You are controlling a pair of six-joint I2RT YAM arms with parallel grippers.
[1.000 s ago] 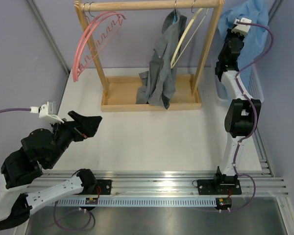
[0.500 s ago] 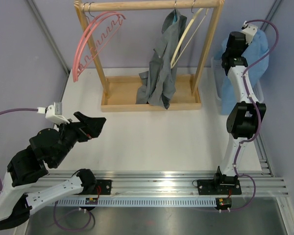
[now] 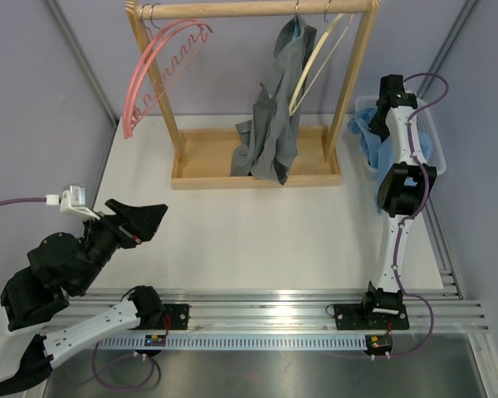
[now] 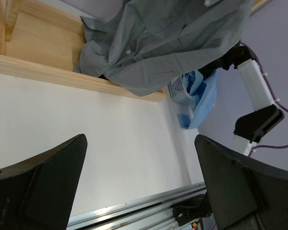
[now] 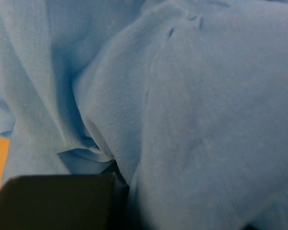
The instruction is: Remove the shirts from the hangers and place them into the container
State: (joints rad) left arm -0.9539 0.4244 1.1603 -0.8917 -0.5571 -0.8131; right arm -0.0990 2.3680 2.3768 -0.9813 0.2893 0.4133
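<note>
- Right hand [image 3: 379,118] reaches down into the basket [image 4: 174,89] at the counter's [image 3: 257,236] right edge, clamped on a bunched fold of the blue shirt [image 3: 367,139].
- The blue shirt is heaped in the basket, with some draped over the rim.
- Grey shirt [image 3: 274,116] hangs from the rack [image 3: 249,9], its tail in the wooden tray [image 3: 203,149].
- Cream hanger [image 3: 315,62] hangs bare beside it.
- Left hand [image 3: 143,220] hovers over the counter, fingers wide apart, holding nothing.

The light blue shirt [image 5: 182,120] is soft, finely woven matt cloth, and so is the grey shirt [image 3: 274,124]. The rack [image 3: 232,10] is pale bare wood, the counter [image 3: 257,240] smooth matt white, the container [image 4: 175,89] white plastic lattice.
</note>
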